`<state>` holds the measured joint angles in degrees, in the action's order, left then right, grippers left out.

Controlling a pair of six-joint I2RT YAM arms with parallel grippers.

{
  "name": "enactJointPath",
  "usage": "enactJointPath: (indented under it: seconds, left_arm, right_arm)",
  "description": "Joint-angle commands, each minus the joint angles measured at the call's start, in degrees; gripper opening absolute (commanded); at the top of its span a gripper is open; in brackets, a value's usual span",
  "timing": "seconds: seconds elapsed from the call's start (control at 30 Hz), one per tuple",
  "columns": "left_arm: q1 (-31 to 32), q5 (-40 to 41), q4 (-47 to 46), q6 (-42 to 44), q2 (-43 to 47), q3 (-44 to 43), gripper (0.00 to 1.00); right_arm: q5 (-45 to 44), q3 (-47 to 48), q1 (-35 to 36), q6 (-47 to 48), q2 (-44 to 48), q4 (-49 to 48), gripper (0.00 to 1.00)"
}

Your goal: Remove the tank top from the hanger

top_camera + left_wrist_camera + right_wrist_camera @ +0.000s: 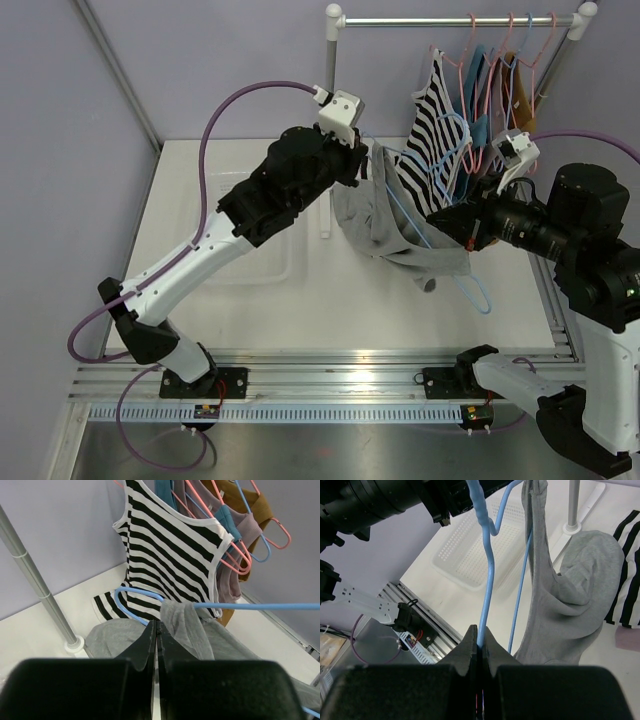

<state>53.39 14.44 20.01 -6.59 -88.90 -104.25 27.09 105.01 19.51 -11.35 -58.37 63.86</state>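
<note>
The grey tank top (375,215) hangs on a light blue hanger (415,225) held above the table. My right gripper (445,215) is shut on the hanger's wire (487,570), which rises from between its tips (479,635). The grey cloth (575,590) droops in a fold to the right of it. My left gripper (365,165) is up at the garment's top end, its jaws shut (157,625). The grey strap (185,625) drapes over the blue wire (250,606) right against the tip of the right finger. No cloth shows between the jaws.
A clothes rack (450,20) stands at the back right with a black-and-white striped top (430,130) and several garments on pink and blue hangers (490,80). Its post (35,580) stands just left of my left gripper. A white perforated basket (480,550) lies on the table.
</note>
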Motion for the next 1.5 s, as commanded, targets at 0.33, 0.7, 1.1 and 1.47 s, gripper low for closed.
enactJointPath:
  seconds: [0.33, 0.7, 1.1, 1.47]
  left_arm:
    - [-0.91, -12.15, -8.58, -2.2, 4.0, 7.39, 0.74]
    - [-1.09, -6.44, -6.74, -1.85, 2.06, 4.49, 0.18]
    - [-9.6, 8.94, -1.91, -14.06, 5.32, 6.87, 0.0]
    - [-12.52, -5.25, 4.86, -18.73, 9.26, 8.61, 0.0]
  right_arm:
    - [1.55, 0.46, 0.27, -1.56, 0.27, -5.67, 0.0]
    - [1.83, -0.68, 0.27, -0.86, 0.97, -5.15, 0.0]
    - [6.13, -15.09, 0.27, 6.08, 10.36, -6.46, 0.0]
    - [11.49, -27.99, 0.35, 7.14, 24.6, -29.25, 0.0]
